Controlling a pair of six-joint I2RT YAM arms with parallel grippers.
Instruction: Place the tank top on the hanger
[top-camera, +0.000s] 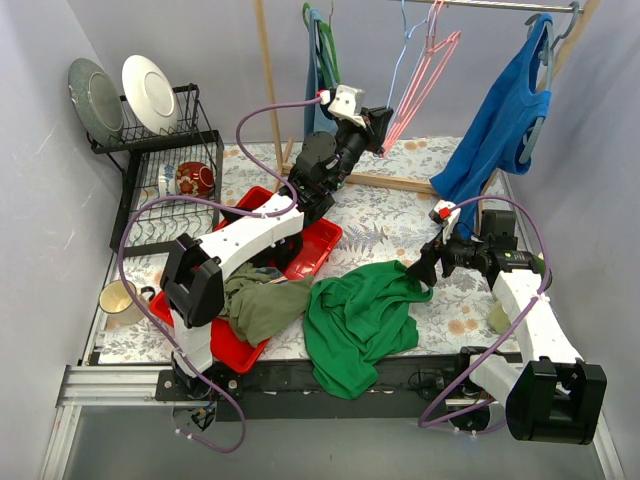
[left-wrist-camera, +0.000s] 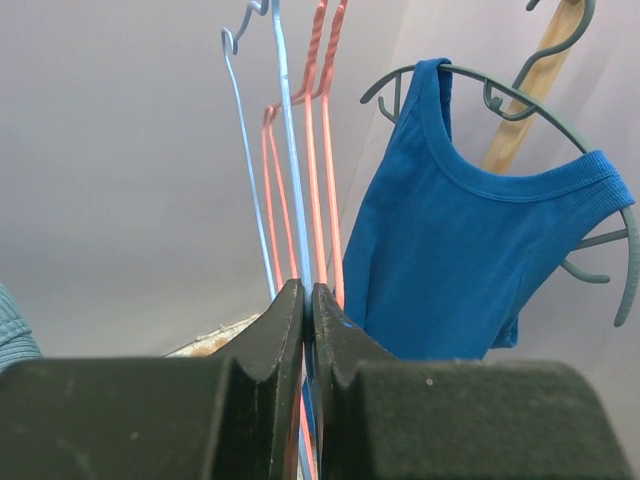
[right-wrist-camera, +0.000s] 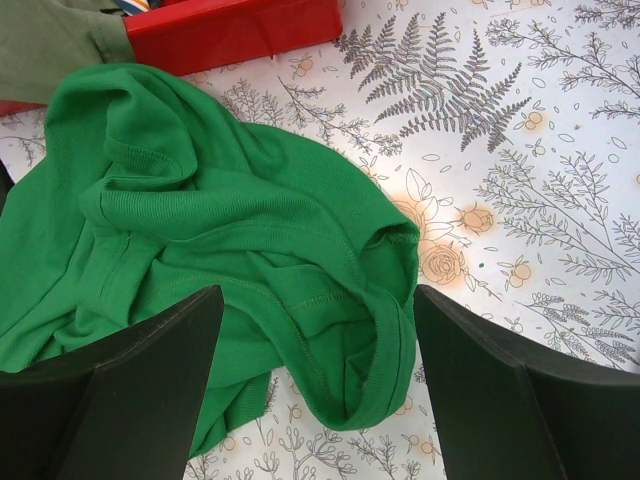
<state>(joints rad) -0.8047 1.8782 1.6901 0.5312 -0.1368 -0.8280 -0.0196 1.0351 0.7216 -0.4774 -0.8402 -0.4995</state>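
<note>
The tank top (top-camera: 360, 315) is bright green and lies crumpled at the table's near middle. In the right wrist view it (right-wrist-camera: 250, 200) fills the left and centre. My right gripper (top-camera: 422, 272) is open just above its right edge, and a folded hem lies between the spread fingers (right-wrist-camera: 316, 292). The light-blue hanger (top-camera: 400, 70) hangs from the rail at the back. My left gripper (top-camera: 383, 128) is raised to it and shut on its lower wire (left-wrist-camera: 308, 290). The blue wire (left-wrist-camera: 285, 150) rises from the fingertips, with a pink wire close beside it.
A pink hanger (top-camera: 432, 70) hangs against the blue one. A royal blue top (top-camera: 500, 120) hangs at the right on a grey hanger. An olive garment (top-camera: 262, 300) lies over the red tray (top-camera: 310, 250). A dish rack (top-camera: 165, 170) and a mug (top-camera: 120, 300) stand at the left.
</note>
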